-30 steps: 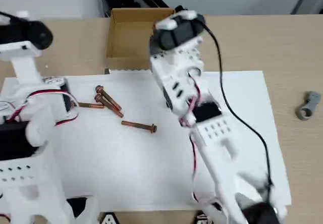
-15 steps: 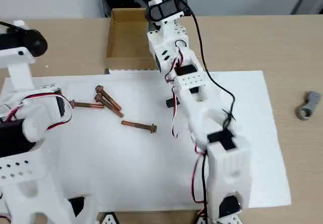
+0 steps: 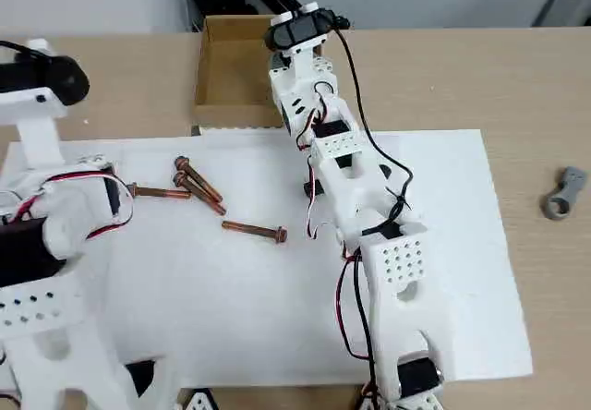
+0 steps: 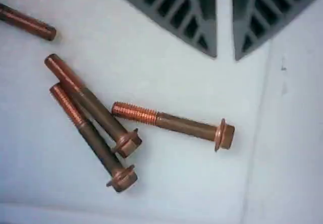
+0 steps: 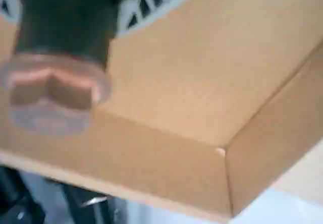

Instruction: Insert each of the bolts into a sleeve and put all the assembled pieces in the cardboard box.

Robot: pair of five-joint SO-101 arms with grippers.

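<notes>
1. Cardboard box point(image 3: 231, 68) lies under our right jaws, which pinch a black sleeve point(image 5: 65, 22) with a bolt point(image 5: 53, 93) seated in it.
2. We judge this the drop-off step: next, spread those jaws over the box floor.
3. Left jaws hang slightly spread, empty, above four loose bolts point(image 3: 254, 231) on the white sheet point(image 3: 231, 308).

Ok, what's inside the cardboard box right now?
The cardboard box shows bare floor; the sleeved bolt hangs over it. The right arm hides part of it in the high view.
</notes>
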